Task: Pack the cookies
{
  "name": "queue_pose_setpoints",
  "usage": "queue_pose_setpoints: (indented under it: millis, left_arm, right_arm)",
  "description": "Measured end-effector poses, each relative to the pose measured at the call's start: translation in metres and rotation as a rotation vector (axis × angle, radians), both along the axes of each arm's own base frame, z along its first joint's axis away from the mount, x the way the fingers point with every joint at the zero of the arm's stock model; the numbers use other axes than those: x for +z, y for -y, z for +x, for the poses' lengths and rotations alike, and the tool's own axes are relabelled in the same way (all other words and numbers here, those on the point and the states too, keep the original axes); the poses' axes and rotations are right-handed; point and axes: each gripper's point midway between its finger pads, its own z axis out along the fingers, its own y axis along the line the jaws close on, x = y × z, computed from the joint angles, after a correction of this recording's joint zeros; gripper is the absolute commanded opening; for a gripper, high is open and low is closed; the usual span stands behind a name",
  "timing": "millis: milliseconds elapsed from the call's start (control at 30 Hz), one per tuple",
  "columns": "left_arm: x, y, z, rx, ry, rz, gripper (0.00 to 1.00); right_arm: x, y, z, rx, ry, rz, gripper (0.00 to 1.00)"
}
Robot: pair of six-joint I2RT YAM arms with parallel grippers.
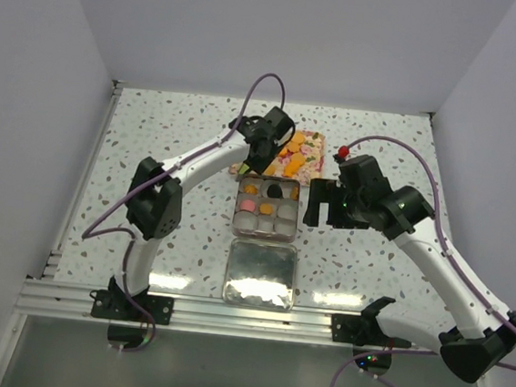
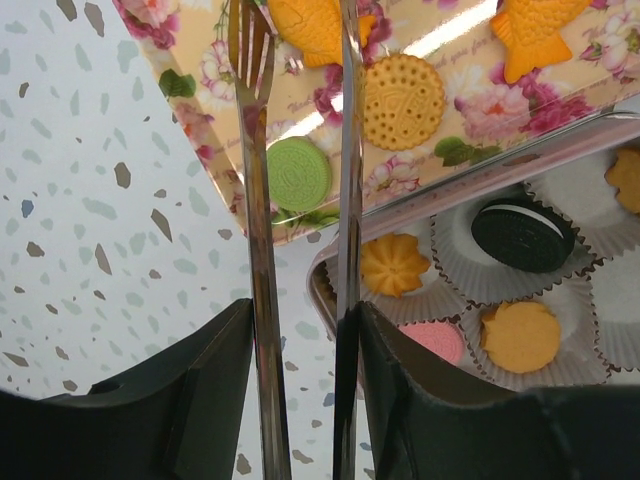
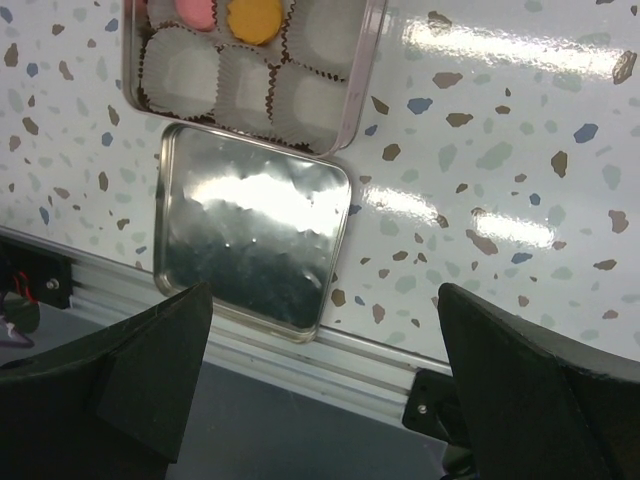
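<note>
While the left hand pinches metal tongs over the floral tray, cookies lie there and in the tin at its 6 o'clock; the right hand hangs spread wide, empty.

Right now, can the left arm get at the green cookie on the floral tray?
Probably yes: the tongs held by the left tool frame the green cookie, and nothing lies over it.

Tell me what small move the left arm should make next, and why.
Probably squeeze the tongs shut. The left gripper holds them with their blades on either side of the green cookie on the floral tray, and the tin has empty paper cups.
</note>
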Motion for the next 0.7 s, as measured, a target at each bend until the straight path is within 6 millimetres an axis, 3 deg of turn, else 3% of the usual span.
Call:
queue_pose_setpoints:
  millis: [300,533,700]
  left_arm:
    - [-0.004,0.005,0.012,0.013,0.016,0.012,0.48]
    - [-0.008,-0.011,0.017,0.048,0.007,0.035,0.46]
    - [-0.030,-0.027,0.006,0.058,-0.051,0.081,0.45]
  right_arm:
    - [-0.005,-0.001,0.003,0.005,-0.015,-0.016,0.99]
    - [0.000,-0.003,0.005,0.008,-0.006,-0.012,0.99]
    - [-0.001,-0.003,0.005,0.009,-0.008,-0.013,0.99]
